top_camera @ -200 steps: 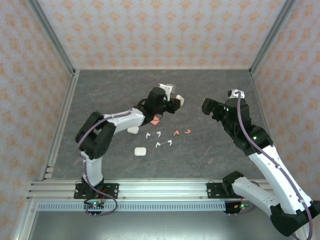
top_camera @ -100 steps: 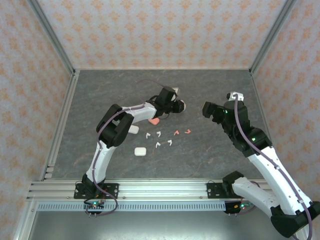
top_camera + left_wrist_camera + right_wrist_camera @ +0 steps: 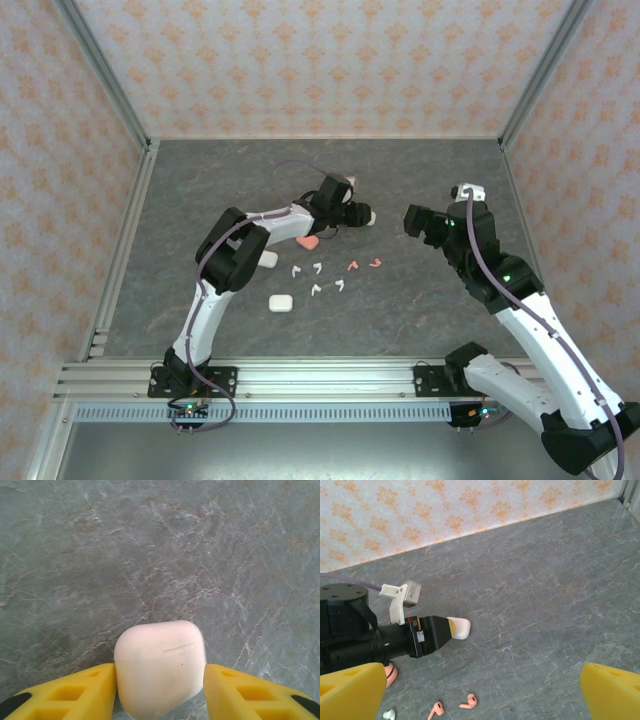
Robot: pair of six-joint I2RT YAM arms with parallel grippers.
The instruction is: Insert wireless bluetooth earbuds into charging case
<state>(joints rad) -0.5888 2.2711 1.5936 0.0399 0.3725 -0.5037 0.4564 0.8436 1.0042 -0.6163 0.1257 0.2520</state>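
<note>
A white charging case point(image 3: 160, 667) lies on the grey table between the yellow fingers of my left gripper point(image 3: 362, 213). The left finger rests against it and a thin gap shows at the right finger point(image 3: 250, 692), so the jaws are open around it. The same case point(image 3: 458, 628) pokes out of the left gripper's black tip in the right wrist view. Two coral earbuds point(image 3: 469, 701) lie nearer me, with several white earbuds point(image 3: 318, 267) to their left. My right gripper point(image 3: 418, 222) hovers wide open to the case's right, holding nothing.
A coral case point(image 3: 310, 242) lies under the left forearm. A cream case point(image 3: 266, 260) and another white case point(image 3: 280, 302) lie further left and nearer me. Patterned walls with metal rails point(image 3: 120, 250) close in the table.
The left arm stretched forward and brought the white case down onto the table, and its jaws have loosened from it. The right arm barely shifted.
</note>
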